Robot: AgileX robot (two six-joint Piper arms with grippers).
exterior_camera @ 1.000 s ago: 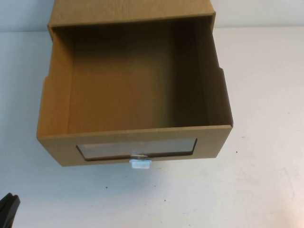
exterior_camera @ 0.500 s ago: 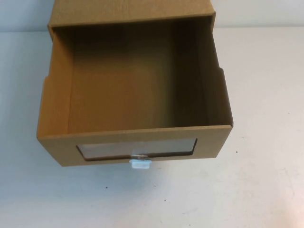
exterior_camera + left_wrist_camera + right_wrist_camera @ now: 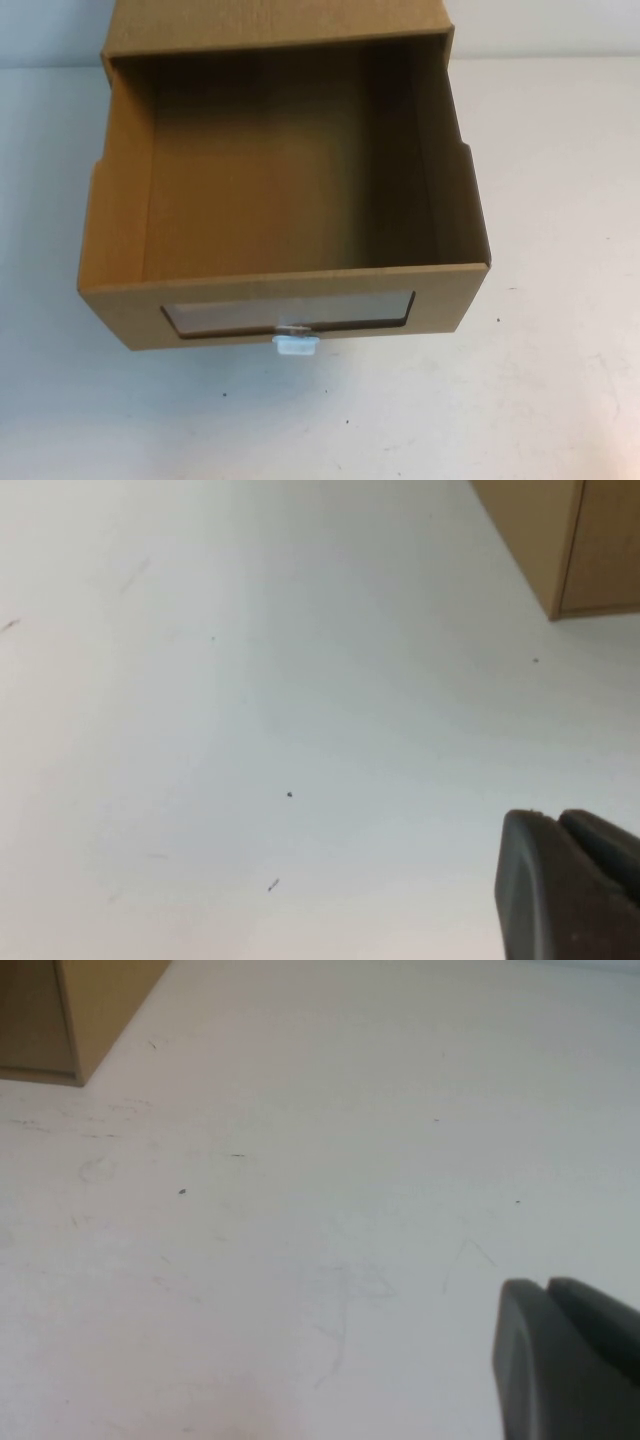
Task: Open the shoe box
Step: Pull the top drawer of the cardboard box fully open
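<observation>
The brown cardboard shoe box stands at the middle back of the table in the high view. Its drawer [image 3: 120,300] is pulled far out of the sleeve [image 3: 270,20], and the inside is bare. The drawer front has a clear window [image 3: 290,313] and a small pale blue pull tab [image 3: 295,345]. Neither gripper shows in the high view. My left gripper [image 3: 555,820] is shut with nothing in it, over bare table, with a box corner [image 3: 560,540] well away from it. My right gripper [image 3: 548,1288] is likewise shut and holds nothing, far from the other box corner [image 3: 90,1000].
The white table [image 3: 560,380] carries only small dark specks and faint scuff marks around the box. The box sleeve reaches the back edge of the high view.
One second ago the left gripper's dark tip showed at the lower left corner of the high view; it has since drawn out of that view. The box has not moved.
</observation>
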